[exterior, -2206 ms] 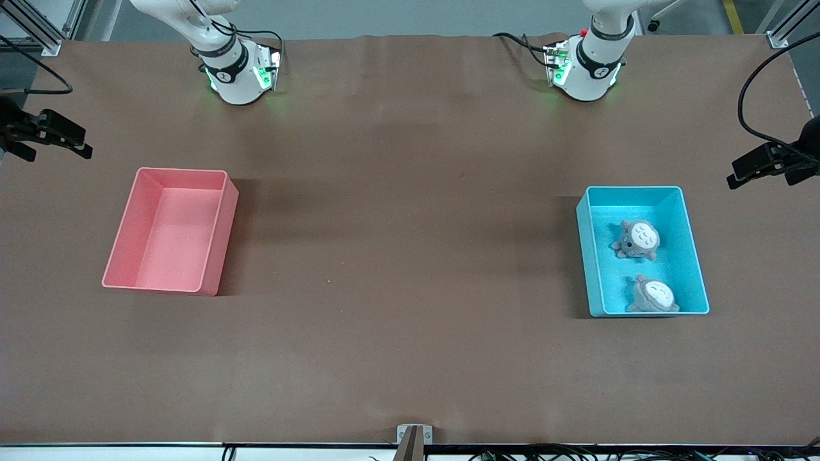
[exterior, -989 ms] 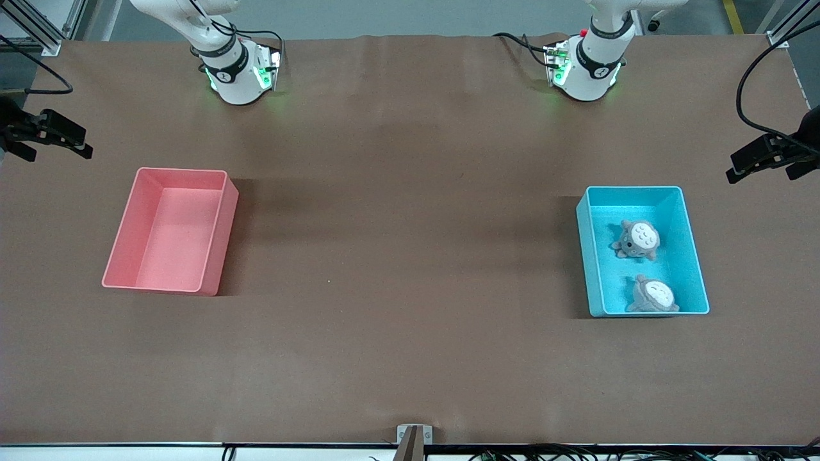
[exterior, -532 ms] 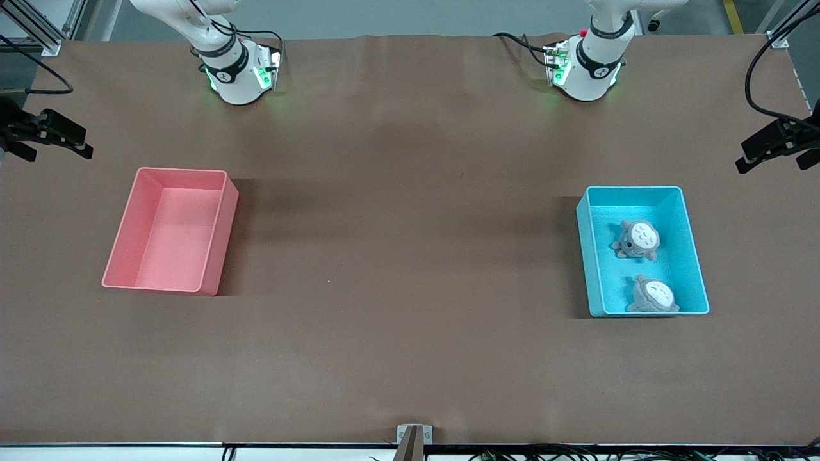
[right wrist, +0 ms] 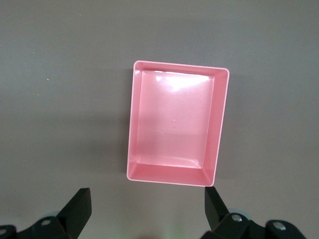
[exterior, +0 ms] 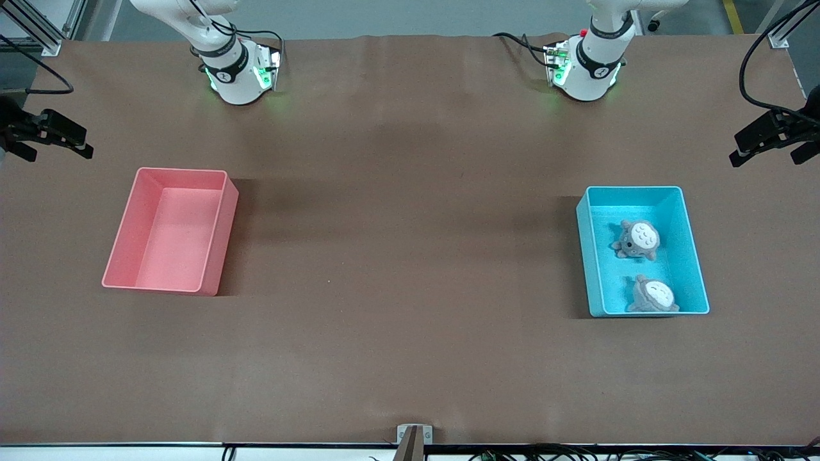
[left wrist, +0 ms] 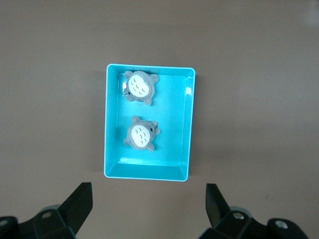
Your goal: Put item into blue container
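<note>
a brown bench (exterior: pixel 410 256) carries everything, with the two white arm bases standing along its edge farthest from the front camera. taking the blue container (exterior: pixel 697 256) as the landmark: it sits on the bench toward the left arm's end, nearer to the front camera than the left arm's base (exterior: pixel 586 67). a pink bin (exterior: pixel 221 218) of the same shape stands well apart from the blue container, toward the right arm's end of the bench, turned a little askew, with nothing in it. inside the blue container lie two grey plush toys with white bellies, apart from each other: one plush toy (exterior: pixel 636 239) about mid-floor, the other plush toy (exterior: pixel 653 296) close against the container wall nearest the front camera. in the left wrist view the blue container (left wrist: pixel 189 124) shows whole from above with both toys (left wrist: pixel 141 136) in it. the left hand (left wrist: pixel 148 206) hangs high in the air over bare bench just beside the blue container, its fingers (left wrist: pixel 79 201) spread wide and holding nothing. the right hand (right wrist: pixel 147 206) hangs likewise over the bench beside the pink bin (right wrist: pixel 219 129), well apart from the blue container, its fingers (right wrist: pixel 79 206) spread wide and holding nothing.
</note>
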